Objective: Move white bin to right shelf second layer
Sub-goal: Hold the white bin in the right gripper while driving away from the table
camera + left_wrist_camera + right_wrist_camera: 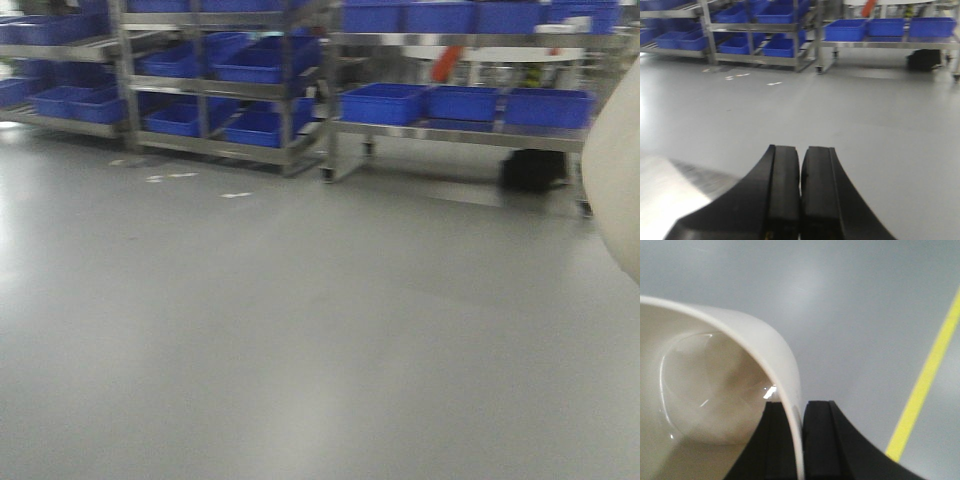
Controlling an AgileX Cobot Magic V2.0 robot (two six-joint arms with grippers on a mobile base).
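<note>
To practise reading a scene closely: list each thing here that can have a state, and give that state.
white bin: empty, held above the floor
right pincer: shut on the white bin's wall
left pincer: shut, holding nothing
blue crates: sitting on steel shelves

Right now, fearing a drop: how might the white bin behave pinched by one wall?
Probably stiff: the white bin shows no buckling in the right gripper. Glossy, so possibly slippery. Empty inside, so likely light.
</note>
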